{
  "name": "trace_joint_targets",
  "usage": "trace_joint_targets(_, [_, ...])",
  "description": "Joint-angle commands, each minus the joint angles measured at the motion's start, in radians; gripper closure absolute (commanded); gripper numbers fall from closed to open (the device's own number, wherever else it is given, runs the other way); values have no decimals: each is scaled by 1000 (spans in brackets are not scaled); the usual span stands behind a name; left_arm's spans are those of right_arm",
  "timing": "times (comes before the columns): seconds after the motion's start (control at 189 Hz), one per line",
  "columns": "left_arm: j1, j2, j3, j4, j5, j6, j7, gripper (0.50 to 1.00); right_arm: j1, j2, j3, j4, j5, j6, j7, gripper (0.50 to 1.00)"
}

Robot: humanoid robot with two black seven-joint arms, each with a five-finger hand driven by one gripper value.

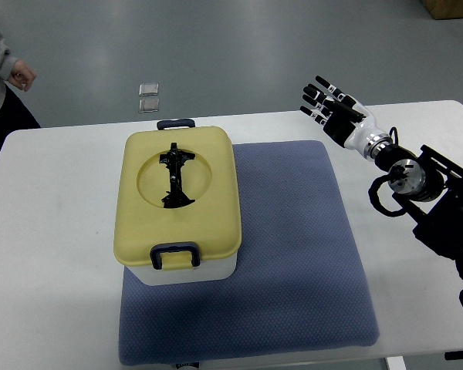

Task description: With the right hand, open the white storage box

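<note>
Storage box: a white plastic storage box [187, 271] with a pale yellow rounded lid [179, 193] stands on the left part of a blue-grey quilted mat [293, 254]; only a strip of its white body shows under the lid at the near end.
Lid: closed and sitting level on the box; a round hollow in its far half holds a black folding handle [175, 177] lying flat.
Latches: one dark blue clip latch [175, 255] at the near edge of the lid, another [176, 123] at the far edge; both lie against the box.
Mat: spread across the middle of the white desk [54, 231], reaching to the desk's near edge.
Right hand: the black-and-white fingered right hand [328, 108] hangs over the far right of the desk, fingers spread and straight, holding nothing, well apart from the box; its arm comes in from the right edge.
Left hand: not visible.
Person: a hand [21, 75] and grey sleeve show at the top left corner, beyond the desk.
Floor: two small clear square packets [148, 97] lie on the grey floor beyond the desk's far edge.
</note>
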Motion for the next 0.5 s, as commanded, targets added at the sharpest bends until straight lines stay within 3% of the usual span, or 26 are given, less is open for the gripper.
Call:
trace_joint_targets(0.0, [1, 0, 1, 0, 0, 0, 0, 500, 0, -1, 0, 0, 0, 0, 0, 558])
trace_joint_targets(0.302, [1, 0, -1, 2, -3, 3, 0, 500, 16, -9, -9, 0, -8, 8, 0, 558])
trace_joint_targets(0.493, [1, 0, -1, 2, -3, 3, 0, 500, 103, -31, -35, 0, -107, 84, -11, 560])
